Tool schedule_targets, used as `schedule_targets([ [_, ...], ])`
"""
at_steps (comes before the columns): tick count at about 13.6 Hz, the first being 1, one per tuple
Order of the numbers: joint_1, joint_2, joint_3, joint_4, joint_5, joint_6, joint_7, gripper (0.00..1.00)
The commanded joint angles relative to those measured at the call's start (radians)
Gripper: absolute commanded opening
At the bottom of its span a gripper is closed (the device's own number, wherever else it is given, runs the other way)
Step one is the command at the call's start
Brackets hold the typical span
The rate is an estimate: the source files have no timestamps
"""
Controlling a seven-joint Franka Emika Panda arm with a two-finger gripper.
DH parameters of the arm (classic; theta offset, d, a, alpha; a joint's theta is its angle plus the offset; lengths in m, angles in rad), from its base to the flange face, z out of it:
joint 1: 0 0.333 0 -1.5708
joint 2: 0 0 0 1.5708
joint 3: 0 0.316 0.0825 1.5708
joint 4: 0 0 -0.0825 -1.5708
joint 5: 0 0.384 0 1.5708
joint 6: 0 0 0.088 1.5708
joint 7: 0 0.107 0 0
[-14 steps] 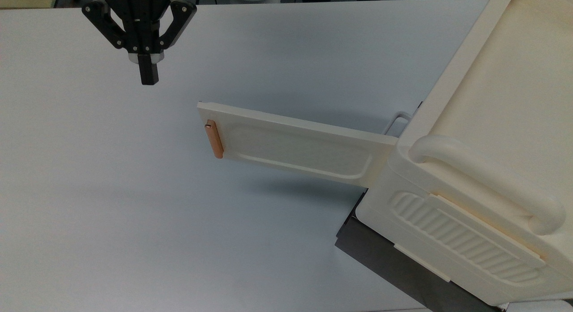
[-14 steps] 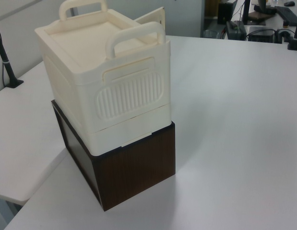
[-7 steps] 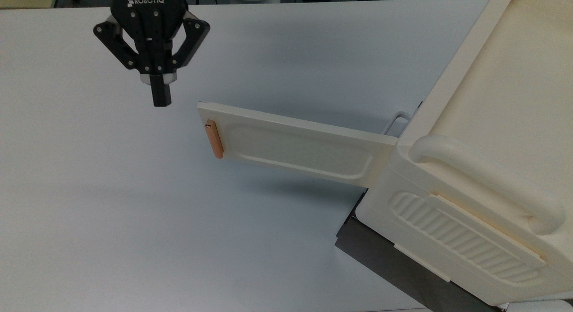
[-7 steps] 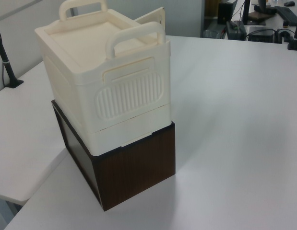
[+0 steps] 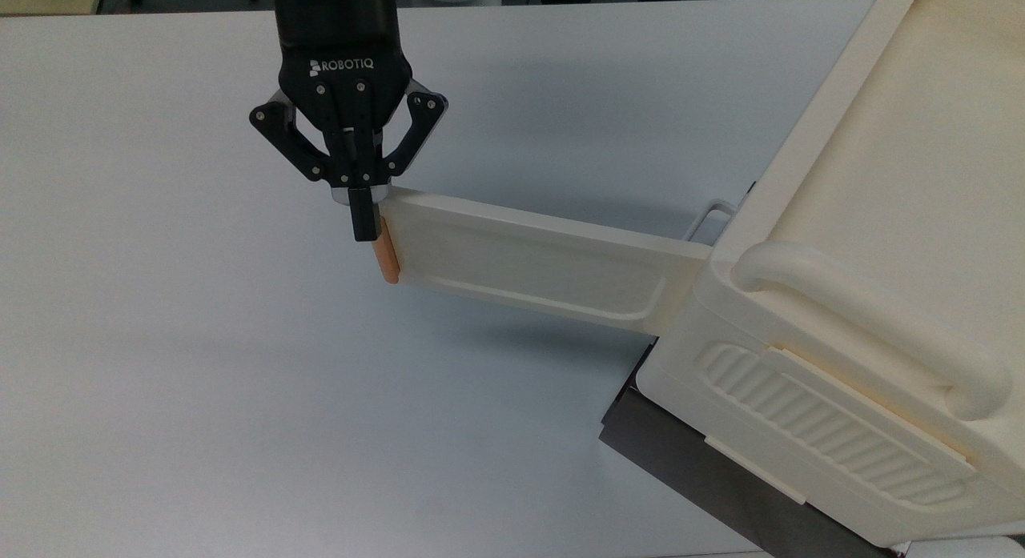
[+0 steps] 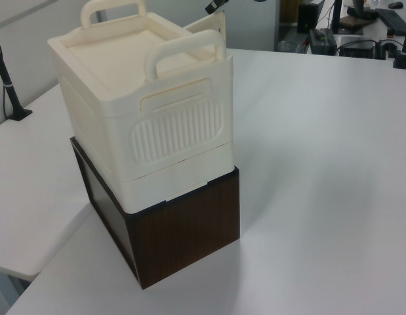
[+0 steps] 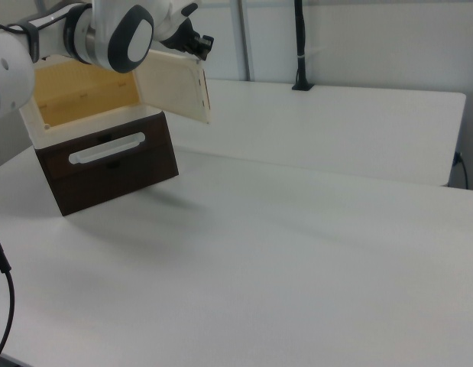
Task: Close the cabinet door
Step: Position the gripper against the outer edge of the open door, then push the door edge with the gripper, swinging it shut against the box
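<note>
Gripper [image 5: 365, 222] slides over, fingers pressed together, to the cabinet door [image 5: 528, 258]'s handle end; stiff, light panel, push there.

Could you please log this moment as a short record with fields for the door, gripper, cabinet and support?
door: cabinet door swung wide open, orange handle at its free end
gripper: gripper shut, fingertips at the door's free end by the handle
cabinet: cream cabinet, interior open in the right view
support: dark brown box on the white table
</note>
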Motion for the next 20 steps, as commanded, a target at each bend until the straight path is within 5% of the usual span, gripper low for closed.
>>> schedule_targets([
  [1, 0.019, -0.019, -0.005, 0.008, 0.025, -0.077, -0.007, 0.00],
  [8, 0.034, -0.065, 0.009, 0.008, 0.031, -0.265, -0.008, 0.00],
  [20, 0.140, -0.163, 0.050, 0.013, 0.196, -0.606, -0.007, 0.00],
])
